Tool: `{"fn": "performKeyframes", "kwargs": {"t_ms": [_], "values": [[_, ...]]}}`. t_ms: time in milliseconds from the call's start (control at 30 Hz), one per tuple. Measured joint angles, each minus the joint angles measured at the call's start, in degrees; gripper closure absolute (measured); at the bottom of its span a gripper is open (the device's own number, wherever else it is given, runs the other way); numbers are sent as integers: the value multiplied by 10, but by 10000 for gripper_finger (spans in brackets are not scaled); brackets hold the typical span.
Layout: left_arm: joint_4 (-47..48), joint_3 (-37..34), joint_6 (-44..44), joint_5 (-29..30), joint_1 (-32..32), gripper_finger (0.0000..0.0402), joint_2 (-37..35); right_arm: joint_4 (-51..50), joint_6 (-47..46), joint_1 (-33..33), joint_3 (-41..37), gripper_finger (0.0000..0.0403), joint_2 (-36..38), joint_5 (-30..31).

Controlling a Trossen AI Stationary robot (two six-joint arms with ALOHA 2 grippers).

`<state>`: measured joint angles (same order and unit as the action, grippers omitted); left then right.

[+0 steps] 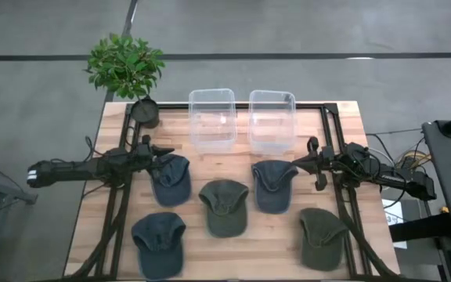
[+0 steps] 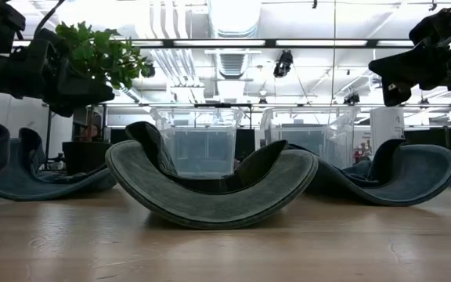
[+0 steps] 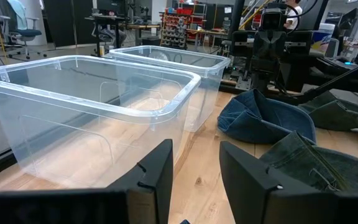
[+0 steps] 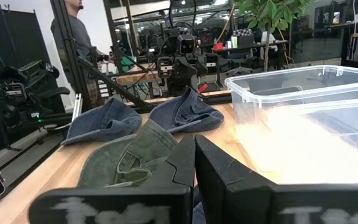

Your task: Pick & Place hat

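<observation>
A: So, both arms hang over opposite sides of the table with nothing held. The left gripper (image 1: 165,150) sits just above the blue cap (image 1: 170,178) at that side, jaws a narrow way apart, as its wrist view shows. The right gripper (image 1: 313,154) is beside the other blue cap (image 1: 272,185); its fingers (image 4: 185,163) look pressed together, no gap to speak of.

B: Which hat goes first?

A: I can't tell; five lie on the boards. The two blue ones nearest the bins (image 1: 212,120) seem likeliest, since a gripper is over each.

B: How should the pick go?

A: I'd open wide first, especially on the right, then come down on the crown's folded ridge or the brim edge, not the flat cloth. Pinch a firm fold, lift clear, and carry it over a bin's rim before letting go.

B: And the cap's lie?

A: The left blue cap runs long from the bins toward the table's near edge. Which end is its brim I can't say from above.
</observation>
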<state>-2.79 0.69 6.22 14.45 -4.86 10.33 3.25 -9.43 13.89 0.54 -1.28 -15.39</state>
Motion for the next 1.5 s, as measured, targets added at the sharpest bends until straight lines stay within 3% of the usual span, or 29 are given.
{"fn": "performKeyframes", "kwargs": {"t_ms": [367,533,700,933,1000,1067,1233,1500], "values": [[0,0,0,0,0,278,0,2,-3,0,0,394,0,3],[0,0,0,0,0,278,0,22,-131,0,0,394,0,3],[0,0,0,0,0,278,0,82,-241,0,0,394,0,0],[0,0,0,0,0,278,0,272,-252,0,1,394,0,-20],[-1,0,0,1,0,278,0,284,-265,-1,15,394,0,-27],[-1,0,0,1,0,278,0,242,-268,-2,42,394,-3,-26],[-3,0,0,2,0,278,0,22,-268,-2,155,394,-52,-26],[-5,0,0,4,0,278,0,-367,-302,-25,370,394,-229,-30]]}}
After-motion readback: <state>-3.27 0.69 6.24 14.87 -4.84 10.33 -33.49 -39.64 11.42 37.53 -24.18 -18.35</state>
